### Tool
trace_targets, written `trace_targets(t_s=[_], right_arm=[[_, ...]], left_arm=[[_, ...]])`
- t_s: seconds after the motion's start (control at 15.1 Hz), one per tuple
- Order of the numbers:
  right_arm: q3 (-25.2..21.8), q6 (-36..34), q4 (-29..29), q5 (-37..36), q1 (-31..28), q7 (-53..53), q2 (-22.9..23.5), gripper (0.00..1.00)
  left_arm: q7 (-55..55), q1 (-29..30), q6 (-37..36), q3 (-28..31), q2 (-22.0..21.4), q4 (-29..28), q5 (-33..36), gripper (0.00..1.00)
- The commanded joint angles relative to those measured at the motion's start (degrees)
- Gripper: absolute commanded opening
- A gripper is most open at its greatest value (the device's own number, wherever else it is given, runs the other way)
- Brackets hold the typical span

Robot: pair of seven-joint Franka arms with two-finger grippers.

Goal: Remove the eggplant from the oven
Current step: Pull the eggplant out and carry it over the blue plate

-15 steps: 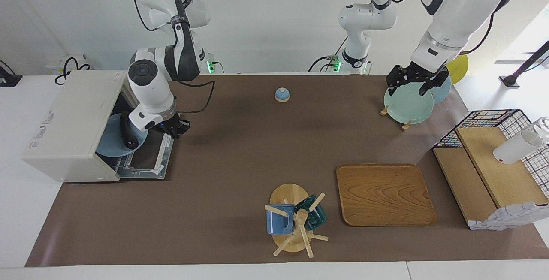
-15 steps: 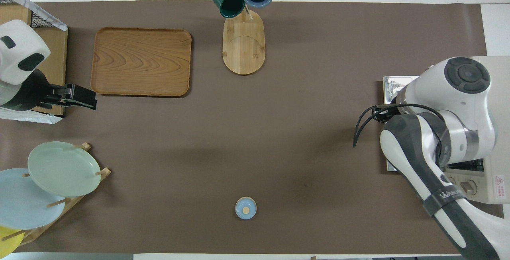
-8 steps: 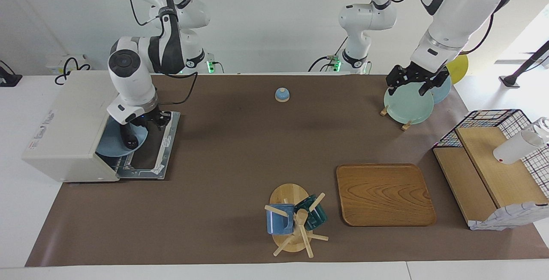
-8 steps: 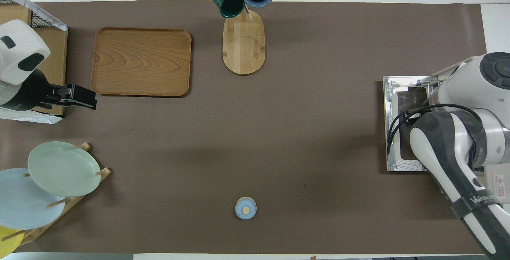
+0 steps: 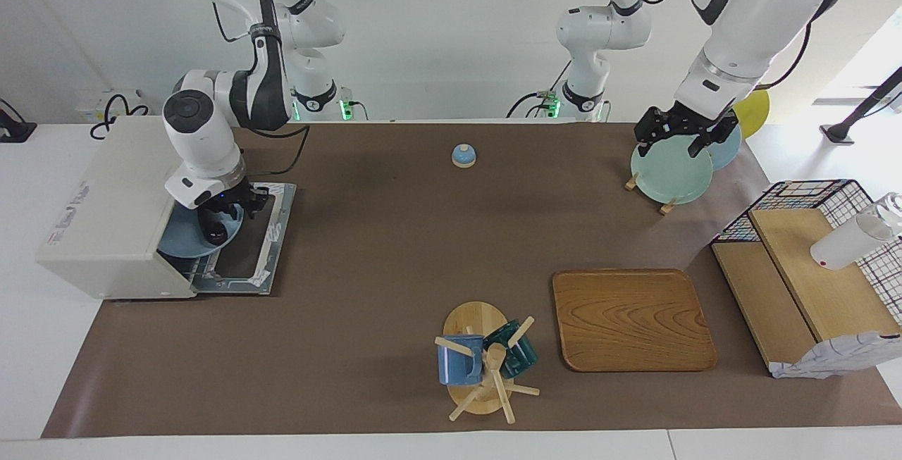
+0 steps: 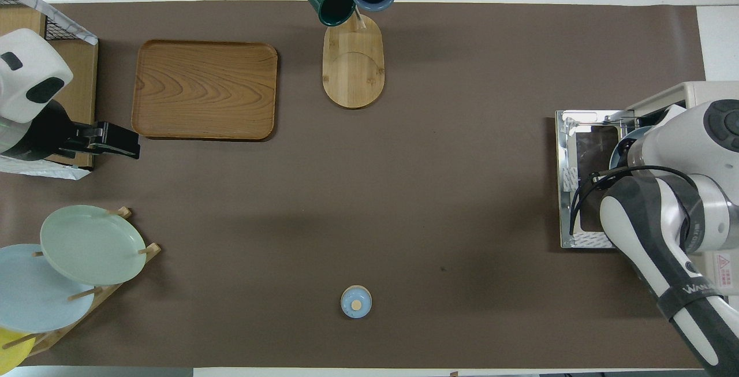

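Note:
The cream-white oven (image 5: pixel 106 206) stands at the right arm's end of the table with its door (image 5: pixel 264 238) folded down flat. A blue plate (image 5: pixel 184 243) sticks out of its mouth. The dark eggplant (image 5: pixel 212 232) lies on that plate. My right gripper (image 5: pixel 229 215) points down at the oven mouth, right over the eggplant's end nearer the robots. In the overhead view the right arm (image 6: pixel 681 192) hides the gripper and the eggplant; only the door (image 6: pixel 577 192) and a sliver of plate show. My left gripper (image 5: pixel 673 141) waits open in the air.
A plate rack with a pale green plate (image 5: pixel 669 172) stands beside the left gripper. A wooden tray (image 5: pixel 634 319), a mug tree (image 5: pixel 483 365), a small blue bell (image 5: pixel 463 156) and a wire shelf (image 5: pixel 810 263) are on the mat.
My right arm has swung from over the open door toward the oven mouth, bringing its gripper over the eggplant on the plate. The left arm has not moved.

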Motion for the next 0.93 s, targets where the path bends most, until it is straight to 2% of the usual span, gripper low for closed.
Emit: trace_targets(t_s=[0.0,0.13,0.33,0.53,0.73,0.86], right_arm=[[0.2,1.4,-2.2,-1.0,-1.0,-2.8,-2.2,0.00],[0.6,0.1,-1.3,-4.4,0.3,-2.5,-2.0,0.00],[0.8,-3.4,1.7,-4.6,6.1,2.9,-1.4,0.00],[0.9,-10.5,8.2,-3.5,16.7,14.3,0.2,0.00],[0.9,-12.2,14.4,2.2,26.6,26.6,4.5,0.00],[0.9,-14.4,21.7,2.4,33.7,35.4,10.0,0.00]], left_arm=[[0.3,0.3,0.0,-0.1,-0.4,-0.1,0.6,1.00],[0.3,0.3,0.0,-0.1,-0.5,-0.1,0.6,1.00],[0.3,0.3,0.0,-0.1,-0.4,-0.1,0.6,1.00],[0.3,0.3,0.0,-0.1,-0.4,-0.1,0.6,1.00],[0.3,0.3,0.0,-0.1,-0.5,-0.1,0.6,1.00],[0.3,0.3,0.0,-0.1,-0.5,-0.1,0.6,1.00]])
